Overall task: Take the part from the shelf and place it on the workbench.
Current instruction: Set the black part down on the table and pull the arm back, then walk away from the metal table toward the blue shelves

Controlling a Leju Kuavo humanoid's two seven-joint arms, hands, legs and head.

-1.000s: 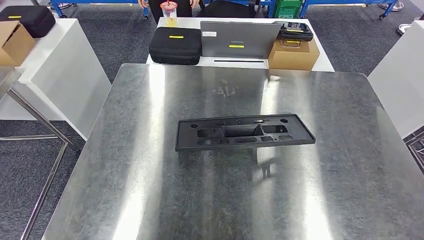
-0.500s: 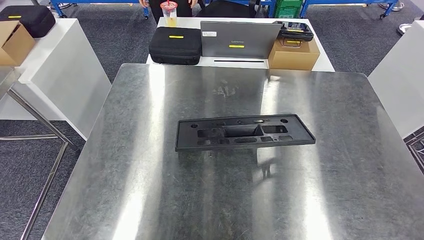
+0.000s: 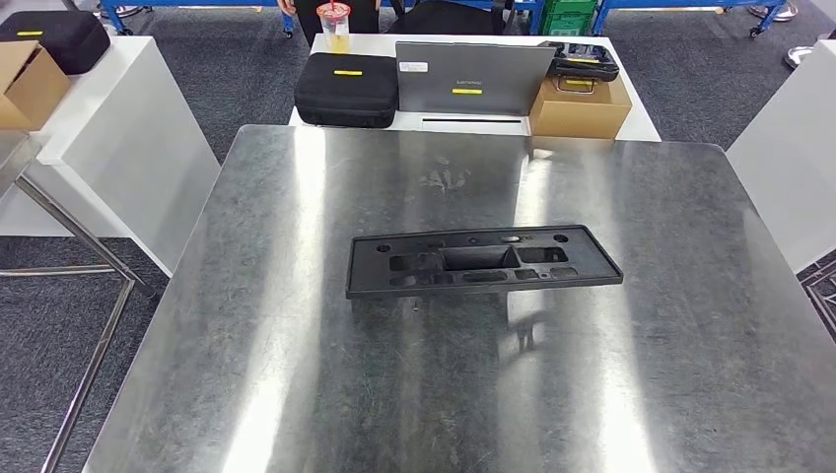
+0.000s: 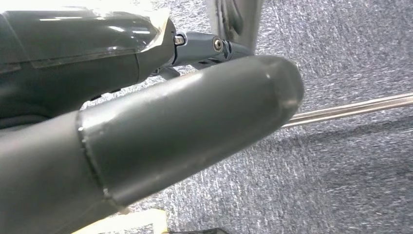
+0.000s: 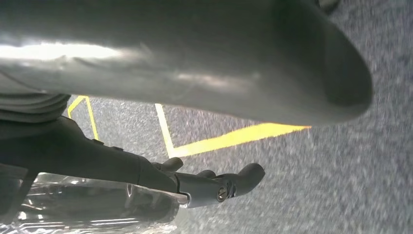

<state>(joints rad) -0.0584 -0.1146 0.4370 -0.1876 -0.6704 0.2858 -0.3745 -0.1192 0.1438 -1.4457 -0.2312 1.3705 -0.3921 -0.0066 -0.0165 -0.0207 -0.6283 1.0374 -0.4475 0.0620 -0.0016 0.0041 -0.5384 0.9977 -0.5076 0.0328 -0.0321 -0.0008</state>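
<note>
Far left in head view: brown cardboard box (image 3: 28, 84) w/ a black zip case (image 3: 61, 37) behind it, both on a white table (image 3: 128, 128). Below them, a metal frame leg (image 3: 79, 236) runs diagonally over grey carpet.

Center: steel workbench (image 3: 296, 394), brushed and reflective. The part (image 3: 481, 261), a flat black plastic plate w/ several cutouts and small holes, lies flat on the bench approx mid-surface, long side across the view, nothing touching it.

Behind the bench, on another white table (image 3: 641, 126), left to right: black case w/ yellow label (image 3: 346, 89), grey laptop (image 3: 473, 77) w/ lid up and its back toward the robot, cardboard box (image 3: 580, 106) w/ a black controller-like device (image 3: 587, 64) on top. Behind the case, a clear cup w/ yellowish drink (image 3: 334, 26). A person's legs (image 3: 325, 8) partly visible at the top edge. Far right: a white panel edge (image 3: 789, 168).

Left wrist view: left hand (image 4: 195, 53) hangs over grey carpet beside a metal bar (image 4: 350, 109); thick grey thumb (image 4: 195, 126) in front, darker fingers (image 4: 204, 48) behind it, nothing in it. Fingers mostly hidden, so can't tell if spread or curled.

Right wrist view: right hand (image 5: 195, 146) over carpet w/ yellow floor tape (image 5: 229, 139); thumb across top, fingers (image 5: 219, 183) lightly curved and apart from the thumb, released, empty.
</note>
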